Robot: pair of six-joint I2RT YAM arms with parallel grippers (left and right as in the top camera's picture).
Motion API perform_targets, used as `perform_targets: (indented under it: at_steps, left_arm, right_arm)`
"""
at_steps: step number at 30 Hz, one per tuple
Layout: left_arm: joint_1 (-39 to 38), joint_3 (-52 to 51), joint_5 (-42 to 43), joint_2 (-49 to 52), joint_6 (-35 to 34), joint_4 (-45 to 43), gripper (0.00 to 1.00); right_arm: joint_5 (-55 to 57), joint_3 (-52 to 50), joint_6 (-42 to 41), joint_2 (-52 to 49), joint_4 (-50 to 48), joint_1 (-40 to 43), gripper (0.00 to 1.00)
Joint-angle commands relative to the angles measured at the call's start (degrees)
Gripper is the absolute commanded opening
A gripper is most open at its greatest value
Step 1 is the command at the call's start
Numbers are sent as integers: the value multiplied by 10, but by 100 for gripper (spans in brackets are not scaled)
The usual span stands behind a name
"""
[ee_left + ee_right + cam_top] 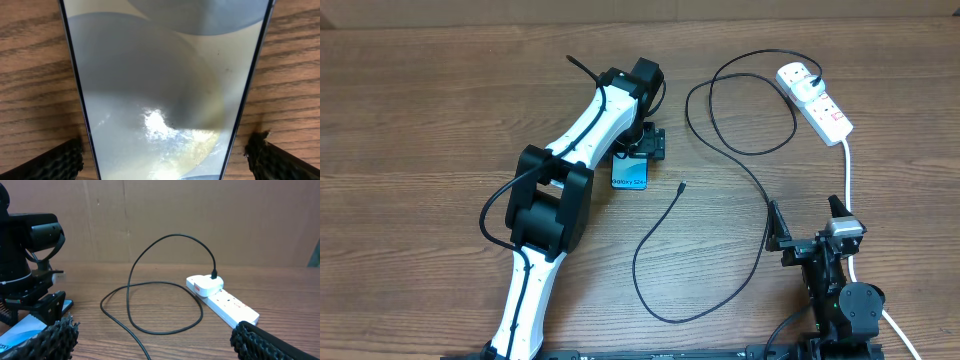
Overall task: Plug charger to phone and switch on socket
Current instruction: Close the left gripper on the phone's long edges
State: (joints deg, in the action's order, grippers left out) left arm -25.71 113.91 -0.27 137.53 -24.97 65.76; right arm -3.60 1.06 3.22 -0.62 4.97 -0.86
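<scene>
The phone (631, 177) lies flat on the wooden table with its blue screen up. My left gripper (646, 141) hangs low over its far end, open. In the left wrist view the phone (165, 75) fills the frame, and the gripper (162, 165) straddles it with both fingers clear of its dark edges. The charger is a black cable (658, 222) with its connector tip (681, 186) loose just right of the phone. Its white plug (798, 78) sits in the socket (823, 108) at the far right. My right gripper (806, 222) is open and empty near the front right, facing the socket (227, 304) and cable loops (128, 295).
The socket's thick white cord (847, 170) runs toward me past the right arm. The left arm (570, 150) stretches diagonally over the table's left half. The charger cable curls in wide loops between the two arms. A cardboard wall (200, 215) stands behind the table.
</scene>
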Motion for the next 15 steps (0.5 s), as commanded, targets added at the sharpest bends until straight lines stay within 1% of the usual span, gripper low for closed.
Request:
perform_targets:
  at_steps: [1, 12, 15]
  left_arm:
    - [7, -16, -16, 9, 1, 4, 100]
    - [7, -66, -16, 9, 2, -24, 99]
    - [8, -67, -16, 9, 3, -24, 96]
  right_arm:
    - [5, -6, 2, 5, -3, -4, 100]
    - [5, -6, 2, 5, -3, -4, 100]
    - [5, -6, 2, 5, -3, -4, 100]
